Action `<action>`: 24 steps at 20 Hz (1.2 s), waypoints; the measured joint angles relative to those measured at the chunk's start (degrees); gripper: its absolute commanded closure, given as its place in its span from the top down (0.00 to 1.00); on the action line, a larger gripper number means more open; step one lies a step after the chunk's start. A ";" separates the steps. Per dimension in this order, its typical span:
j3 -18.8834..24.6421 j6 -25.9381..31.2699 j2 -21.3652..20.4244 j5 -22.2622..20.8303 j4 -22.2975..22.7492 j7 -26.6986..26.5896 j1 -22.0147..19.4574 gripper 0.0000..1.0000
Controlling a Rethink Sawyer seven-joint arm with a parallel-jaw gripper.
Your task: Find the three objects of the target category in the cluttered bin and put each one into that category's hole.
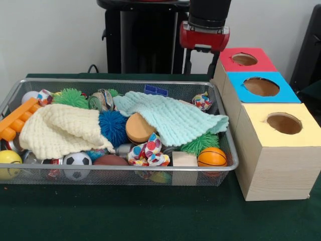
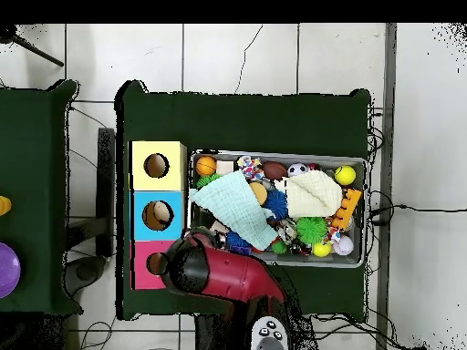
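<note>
table (image 1: 125, 216): dark green | wire bin (image 1: 228, 150) | wooden box (image 1: 273, 170) beside bin

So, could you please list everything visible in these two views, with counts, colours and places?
Silver wire mesh bin: one, on green table.
Polka-dot white fabric bundles: three visible, one at front centre, one at the back right corner, one at the back left.
Knitted cloths: cream left, mint right.
Spiky rubber balls: blue, green.
Small balls: basketball, soccer ball, yellow ball.
Pale wooden box: yellow-surround hole, blue, red.
Red and black arm: above the red end; gripper visible.
</note>
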 measured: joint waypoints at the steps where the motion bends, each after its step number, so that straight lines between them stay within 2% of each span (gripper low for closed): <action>1: -0.34 -0.76 0.75 0.49 -0.07 0.00 0.04 1.00; 15: -1.09 -8.62 6.82 4.80 -0.09 0.01 0.37 1.00; 24: -0.45 -11.37 8.87 7.25 0.00 0.12 0.27 1.00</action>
